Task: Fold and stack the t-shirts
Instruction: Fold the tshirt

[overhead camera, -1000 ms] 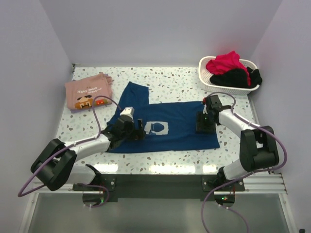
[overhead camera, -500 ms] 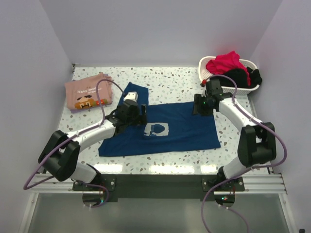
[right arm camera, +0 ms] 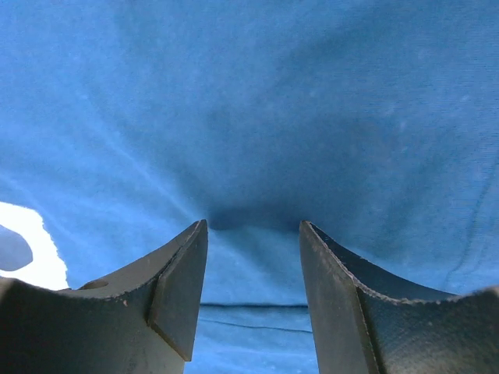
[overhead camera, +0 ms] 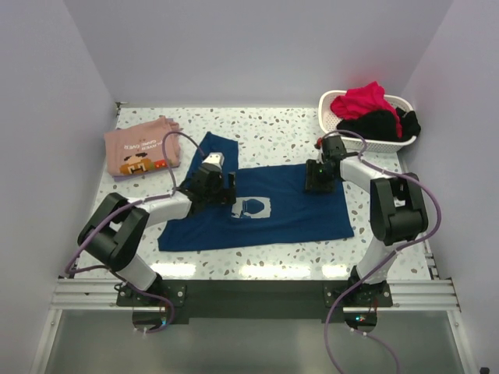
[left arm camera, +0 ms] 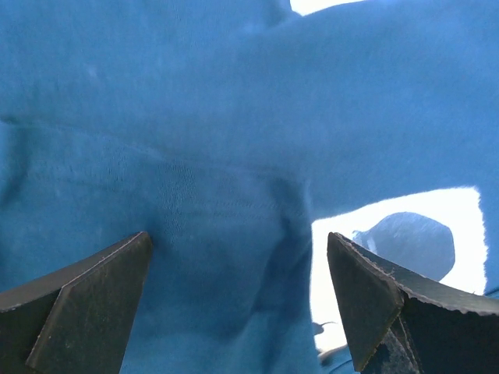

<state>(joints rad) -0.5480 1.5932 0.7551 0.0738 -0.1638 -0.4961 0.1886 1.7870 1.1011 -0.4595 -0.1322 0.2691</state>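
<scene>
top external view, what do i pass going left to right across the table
salmon-pink t-shirt → left gripper → pale print on the dark blue t-shirt → right gripper → white basket of clothes

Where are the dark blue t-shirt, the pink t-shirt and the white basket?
dark blue t-shirt [overhead camera: 300, 214]: top view, plain cloth right of the print.
pink t-shirt [overhead camera: 140, 148]: top view, its printed front.
white basket [overhead camera: 360, 142]: top view, near rim.

The spread t-shirt [overhead camera: 288, 218] lay centred on the counter [overhead camera: 273, 128], the folded t-shirt [overhead camera: 140, 146] back left, the clothes basket [overhead camera: 327, 118] back right.
</scene>
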